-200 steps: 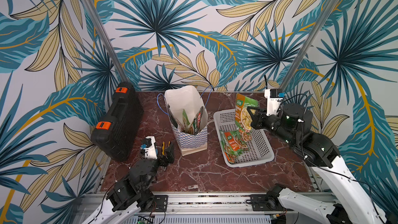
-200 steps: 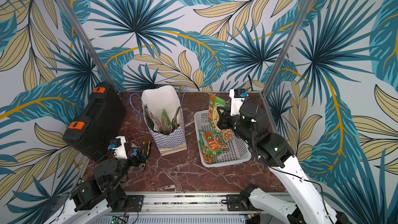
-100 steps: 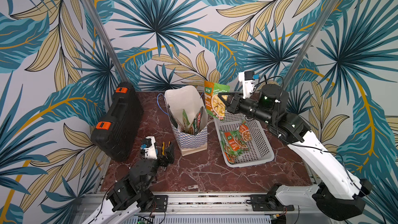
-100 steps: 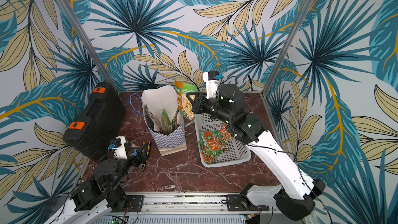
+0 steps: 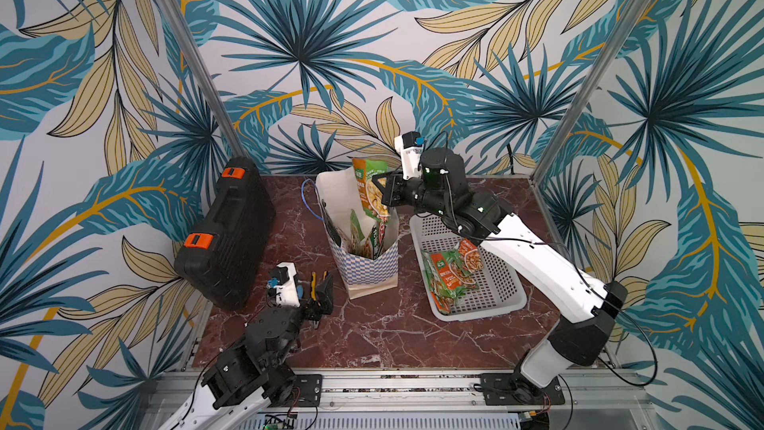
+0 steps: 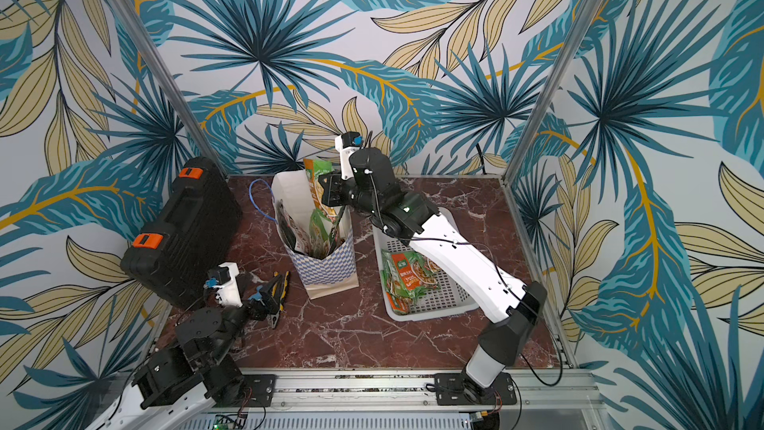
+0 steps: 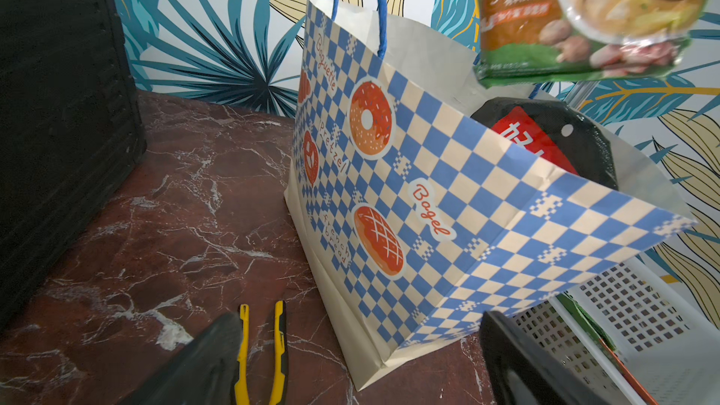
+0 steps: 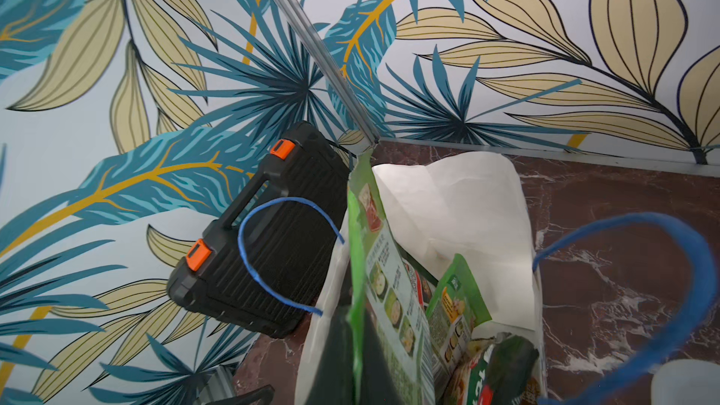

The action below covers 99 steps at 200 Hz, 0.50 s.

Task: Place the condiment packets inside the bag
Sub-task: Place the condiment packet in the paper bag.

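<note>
Right wrist view: a bright green-orange glossy plastic condiment packet (image 8: 385, 286) is seen hanging upright over the open mouth of the tall cream paper bag (image 8: 459, 204) with the blue-white checkered band, not yet let go. It is pinched by its edge in the right gripper (image 5: 383, 191), whose jaws are clenched on it. Inside the bag, delivered packets (image 5: 364, 237) are stood on end. At least three can be counted, one dark with a red logo and two green, and more may be hidden lower down.

The task is judged to be roughly at its middle. One packet is about to be dropped, and a heap of green-orange packets (image 5: 450, 277) is left in the white perforated plastic basket (image 5: 481, 311) just beside the bag. At least three are made out there, overlapped, so the exact number cannot be told.

The left gripper (image 5: 321, 289) is held released and empty near the bag's front. One black hard plastic case (image 5: 225, 233) with orange latches is stood beyond, against the wall.
</note>
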Each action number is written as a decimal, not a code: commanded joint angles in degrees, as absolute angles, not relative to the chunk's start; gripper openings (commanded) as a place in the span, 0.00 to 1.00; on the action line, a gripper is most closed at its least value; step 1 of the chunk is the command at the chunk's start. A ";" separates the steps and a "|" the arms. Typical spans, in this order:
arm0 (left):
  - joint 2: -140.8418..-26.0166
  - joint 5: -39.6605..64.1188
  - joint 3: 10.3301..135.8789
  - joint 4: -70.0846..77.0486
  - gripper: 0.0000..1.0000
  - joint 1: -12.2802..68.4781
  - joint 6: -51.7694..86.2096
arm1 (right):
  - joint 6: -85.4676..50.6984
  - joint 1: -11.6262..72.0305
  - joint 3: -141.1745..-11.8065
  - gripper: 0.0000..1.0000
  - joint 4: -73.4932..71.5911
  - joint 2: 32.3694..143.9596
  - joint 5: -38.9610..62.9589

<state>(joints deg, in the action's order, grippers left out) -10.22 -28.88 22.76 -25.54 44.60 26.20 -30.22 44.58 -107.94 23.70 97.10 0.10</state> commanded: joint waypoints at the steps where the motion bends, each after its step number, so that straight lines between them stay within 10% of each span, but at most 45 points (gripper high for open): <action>1: -9.32 -28.74 22.32 -26.26 1.00 44.66 25.90 | -26.85 44.82 -112.83 0.16 28.31 100.76 -2.38; 28: -9.12 -28.67 22.39 -26.37 1.00 44.68 25.93 | -25.64 44.83 -115.00 0.45 31.28 101.16 -0.69; 99: -9.23 -25.68 23.55 -28.65 1.00 44.65 28.54 | -21.16 44.91 -102.68 0.74 35.55 86.43 -3.61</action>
